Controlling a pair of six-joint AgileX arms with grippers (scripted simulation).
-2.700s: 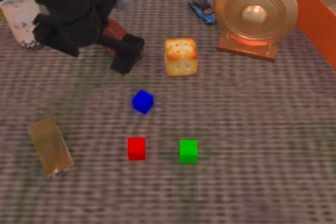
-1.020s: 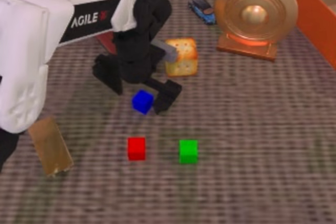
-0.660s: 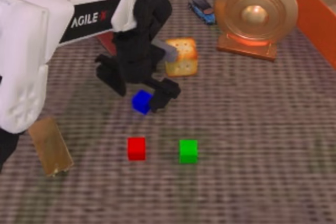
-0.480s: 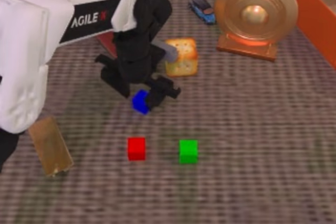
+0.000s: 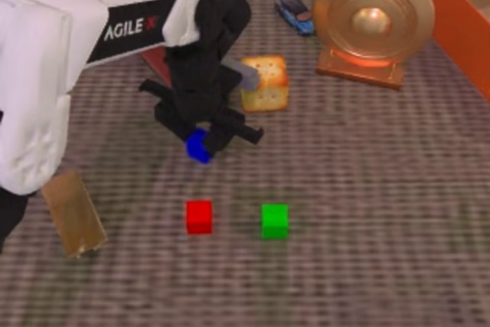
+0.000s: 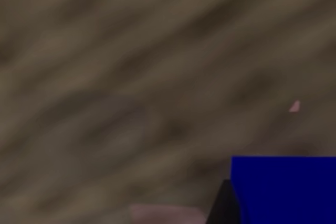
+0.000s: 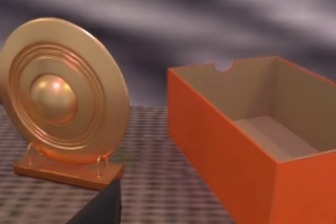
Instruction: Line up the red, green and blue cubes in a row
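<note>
The blue cube [image 5: 199,148] sits left of the table's middle, between the black fingers of my left gripper [image 5: 201,140], which is shut on it from above. Its upper part is hidden by the fingers. In the left wrist view the blue cube [image 6: 286,190] fills a corner, with one dark fingertip [image 6: 226,208] against its side. Nearer the front edge, the red cube [image 5: 199,217] and the green cube [image 5: 275,220] sit side by side on the woven mat, two cube widths or so apart. My right arm is outside the top view; only one dark finger [image 7: 102,205] shows in its wrist view.
A tan toast-like block [image 5: 265,82] stands just right of my left wrist. At the back are a small blue toy car [image 5: 295,14], a gold disc on a stand [image 5: 374,19] and an open orange box [image 5: 465,17]. A brown slab [image 5: 73,214] lies front left.
My left arm came in from the back left and dropped over the blue cube. Its fingers closed inward onto the cube, which shifted slightly left. Red and green cubes have not moved.
</note>
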